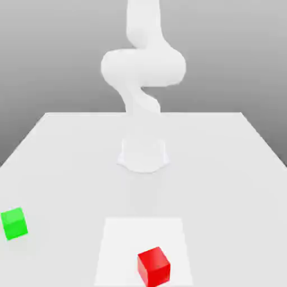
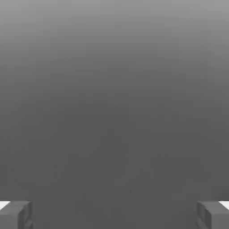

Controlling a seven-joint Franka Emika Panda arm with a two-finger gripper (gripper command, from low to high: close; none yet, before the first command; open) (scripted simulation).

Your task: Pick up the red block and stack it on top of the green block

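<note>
The red block (image 1: 153,266) sits on the white table near its front edge, on a lighter square patch. Far toward the exterior view's left, the green block (image 1: 14,223) rests on the table, well apart from the red one. The white arm (image 1: 143,67) rises from its base at the table's middle and bends upward past the picture's top. In the hand view my gripper (image 2: 114,214) is open: its two grey fingertips (image 2: 15,214) stand far apart with nothing between them, facing a plain grey background.
The arm's round base (image 1: 143,155) stands mid-table behind both blocks. The lighter square patch (image 1: 120,246) lies at the front centre. The white table (image 1: 224,168) stretches wide on both sides, its far edge running behind the base.
</note>
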